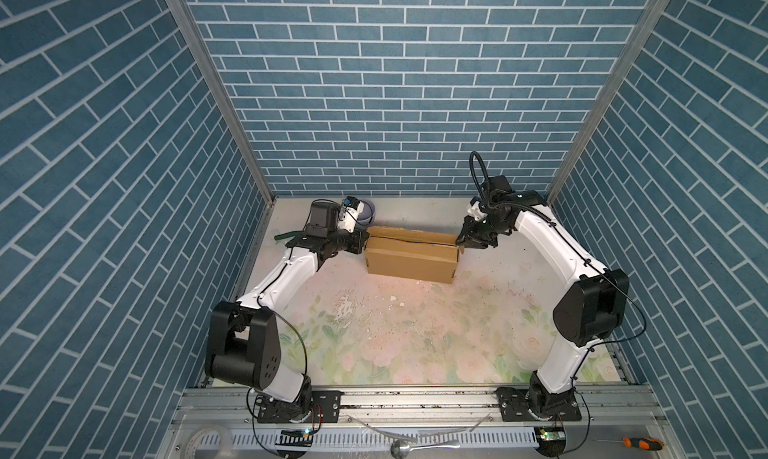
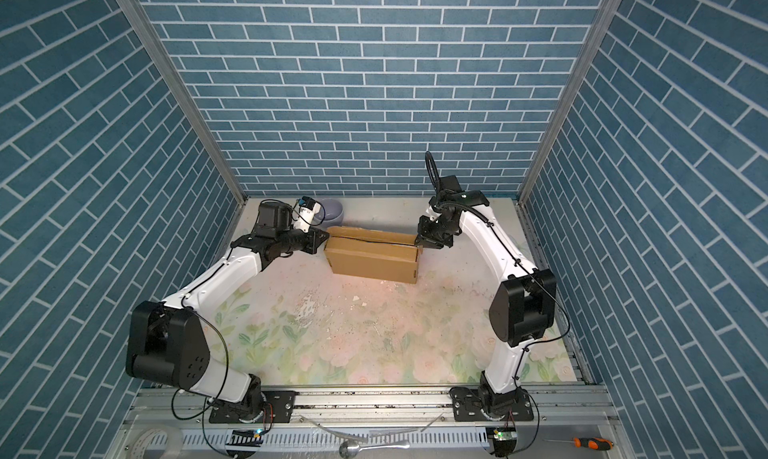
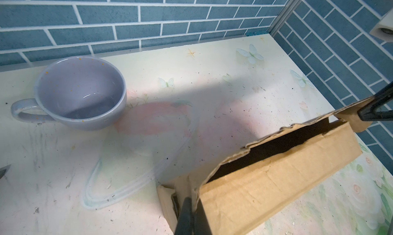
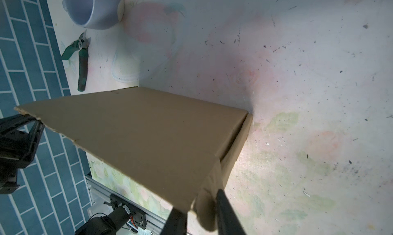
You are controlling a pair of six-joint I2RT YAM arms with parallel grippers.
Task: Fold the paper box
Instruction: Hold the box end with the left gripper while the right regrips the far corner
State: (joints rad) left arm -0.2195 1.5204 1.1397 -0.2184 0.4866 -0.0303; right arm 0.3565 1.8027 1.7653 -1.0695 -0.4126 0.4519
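**A:** Where was the plain brown corrugated cardboard paper box (image 1: 411,259)?

**B:** On the flower-printed surface (image 1: 374,332). It lay near the round lilac ceramic cup (image 3: 80,91) without touching it, on the cup's side toward the arm bases, and ran lengthwise away from it. It looked nearly formed, but the left wrist view showed a dark slit under the ragged lid edge.

**A:** And the tools?

**B:** The left tool (image 1: 365,242) sat at the box end nearest the cup, pressed together on a corner flap. The right tool (image 1: 460,245) was at the end farthest from the cup. Its fingers (image 4: 227,212) were spread slightly, either side of the small end flap, and I judged they were not clamping it.

**A:** What could have gone wrong from there?

**B:** With the right tool loose, that flap could spring outward and the far wall could lean open. Held by one pinch only, the box could also pivot or slide toward the cup if it were pushed from the far end. The lid's torn edge might catch on the wall instead of tucking in. A hard pull at the pinched corner could rip the worn cardboard further.

**A:** Anything else close by?

**B:** Green-handled cutters (image 4: 81,59) lay beside the cup, on the side away from the box.
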